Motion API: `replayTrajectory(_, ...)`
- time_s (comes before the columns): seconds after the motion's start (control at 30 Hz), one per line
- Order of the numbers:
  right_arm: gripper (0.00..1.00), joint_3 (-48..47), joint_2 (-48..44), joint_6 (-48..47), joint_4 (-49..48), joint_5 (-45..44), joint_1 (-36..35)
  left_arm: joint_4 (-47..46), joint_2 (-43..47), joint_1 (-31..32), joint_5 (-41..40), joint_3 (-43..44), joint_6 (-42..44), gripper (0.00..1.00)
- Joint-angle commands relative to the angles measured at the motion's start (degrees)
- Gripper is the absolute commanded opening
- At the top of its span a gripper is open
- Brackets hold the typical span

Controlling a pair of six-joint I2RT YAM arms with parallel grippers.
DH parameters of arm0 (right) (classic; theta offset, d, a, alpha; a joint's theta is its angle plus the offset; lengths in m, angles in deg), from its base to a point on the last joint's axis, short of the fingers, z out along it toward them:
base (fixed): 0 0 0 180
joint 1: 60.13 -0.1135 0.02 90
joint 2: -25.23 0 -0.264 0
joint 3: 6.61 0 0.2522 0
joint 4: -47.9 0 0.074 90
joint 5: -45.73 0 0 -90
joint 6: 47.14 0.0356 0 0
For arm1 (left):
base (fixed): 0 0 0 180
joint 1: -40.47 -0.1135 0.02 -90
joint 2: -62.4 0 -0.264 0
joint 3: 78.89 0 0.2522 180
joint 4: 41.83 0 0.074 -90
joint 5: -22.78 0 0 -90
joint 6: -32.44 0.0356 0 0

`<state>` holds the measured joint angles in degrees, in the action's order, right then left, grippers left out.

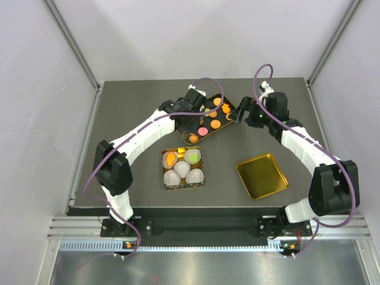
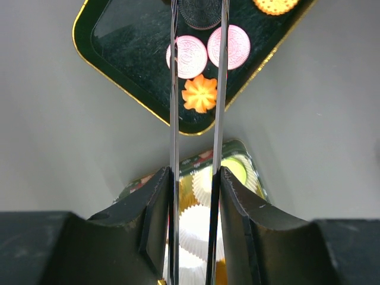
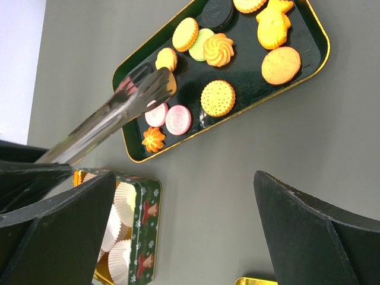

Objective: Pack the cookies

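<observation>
The cookies lie on a black gold-rimmed tray (image 1: 228,116): orange rounds (image 3: 218,97), two pink ones (image 2: 189,56), a green one (image 3: 200,43), a dark one (image 3: 215,10) and an orange flower shape (image 2: 199,94). My left gripper (image 1: 190,111) (image 2: 195,178) is shut on metal tongs (image 2: 173,89), whose arms reach out over the tray's near end (image 3: 145,89). The tong tips hold a dark round cookie. My right gripper (image 1: 240,113) (image 3: 190,231) is open and empty, hovering beside the tray's right end.
A green tin (image 1: 165,178) with white paper cups (image 1: 181,169) sits in front of the tray; one cup holds an orange cookie (image 1: 170,158), another a green one (image 1: 192,157). The tin's gold lid (image 1: 262,176) lies to the right.
</observation>
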<state>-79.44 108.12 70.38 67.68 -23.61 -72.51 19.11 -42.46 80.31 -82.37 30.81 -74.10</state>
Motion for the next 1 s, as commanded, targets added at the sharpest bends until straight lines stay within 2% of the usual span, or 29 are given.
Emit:
replayTrajectory(0.0, 1.00, -3.42, 0.16, -0.99, -1.01, 0.25, -0.80, 0.11, 6.68, -0.11, 2.05, 1.53, 0.36, 0.39)
replayTrajectory(0.27, 1.00, -3.33, 0.08, -1.16, -1.01, -0.01, -0.80, 1.16, 18.89, 0.86, 4.96, -7.78, -1.74, 0.38)
replayTrajectory(0.63, 1.00, -3.42, 0.78, -1.34, -1.01, -0.62, -0.80, 9.24, 36.55, 2.97, 9.79, -22.72, -6.22, 0.39)
replayTrajectory(0.97, 1.00, -3.60, 1.57, -1.34, -1.01, -0.89, -0.98, 15.13, 42.10, 4.20, 12.17, -29.41, -7.81, 0.39)
